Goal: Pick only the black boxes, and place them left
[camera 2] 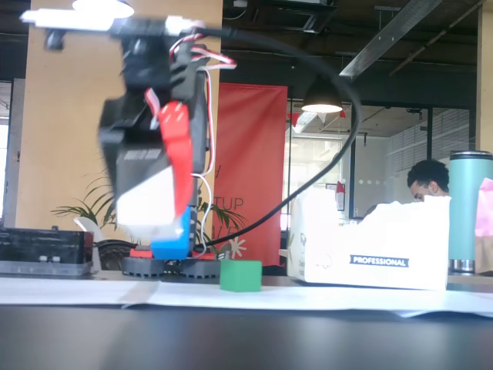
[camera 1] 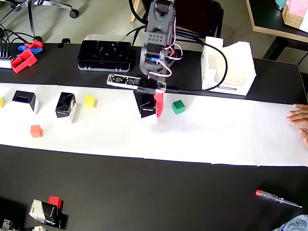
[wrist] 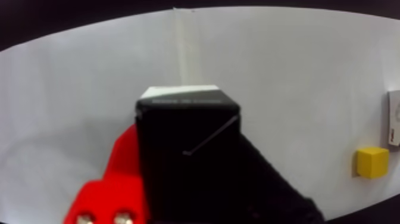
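Note:
My gripper [camera 1: 150,111] is shut on a black box [camera 1: 147,109] with a white side face, over the middle of the white paper strip. In the fixed view the black box [camera 2: 145,183] hangs clear above the table, with the red finger [camera 2: 177,146] on its right side. The wrist view shows the held black box [wrist: 187,149] in the middle, with the red finger [wrist: 113,184] to its left. Two more black boxes [camera 1: 24,100] [camera 1: 66,107] stand at the left end of the paper. Another black box [camera 1: 45,211] lies on the dark table at bottom left.
A green cube [camera 1: 178,107] sits just right of the gripper, with a yellow cube [camera 1: 89,101] and an orange cube [camera 1: 36,131] to the left. Behind stand a flat black case [camera 1: 106,54] and a white carton [camera 1: 228,70]. A hand [camera 1: 301,120] rests at the right edge, and a screwdriver [camera 1: 276,198] lies at front right.

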`<action>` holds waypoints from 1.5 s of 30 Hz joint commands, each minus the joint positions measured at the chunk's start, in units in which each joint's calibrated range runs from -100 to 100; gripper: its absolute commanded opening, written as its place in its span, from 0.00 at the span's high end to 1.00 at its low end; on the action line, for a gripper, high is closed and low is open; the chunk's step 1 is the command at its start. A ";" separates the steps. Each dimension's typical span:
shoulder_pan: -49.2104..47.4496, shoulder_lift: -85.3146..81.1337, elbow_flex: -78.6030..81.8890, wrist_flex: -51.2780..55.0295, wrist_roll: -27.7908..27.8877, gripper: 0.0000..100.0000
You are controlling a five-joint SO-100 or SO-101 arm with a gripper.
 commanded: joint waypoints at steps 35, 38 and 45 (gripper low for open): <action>-73.93 -35.59 -17.84 34.13 -28.75 0.82; -79.04 -33.77 -17.84 37.70 -31.43 0.82; -84.58 -21.76 -19.70 39.85 -38.22 0.82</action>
